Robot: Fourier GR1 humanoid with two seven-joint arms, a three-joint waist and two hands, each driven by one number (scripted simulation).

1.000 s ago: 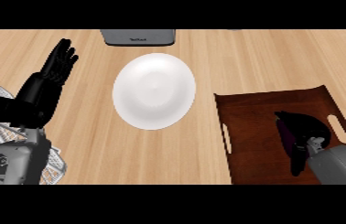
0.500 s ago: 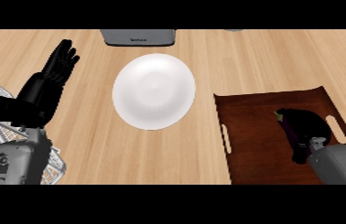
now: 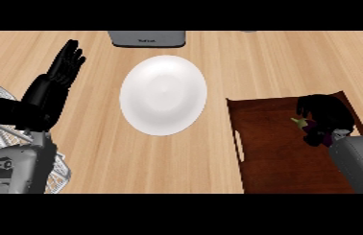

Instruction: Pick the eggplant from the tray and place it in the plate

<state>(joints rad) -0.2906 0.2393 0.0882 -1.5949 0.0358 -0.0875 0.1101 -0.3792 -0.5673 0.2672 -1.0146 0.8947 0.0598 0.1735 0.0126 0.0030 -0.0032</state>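
Your grey box, top centre: lettering too small to read. Light wooden counter. White plate, centre. Brown tray, lower right, cut off. Eggplant mostly hidden, right hand fingers curled round it. Left hand, upper left, fingers straight, together.

Purple eggplant (mostly hidden) over brown tray; white plate bare.

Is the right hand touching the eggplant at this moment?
Touching. In the head view the right hand is curled over the eggplant above the tray, its fingers overlapping it with no gap showing.
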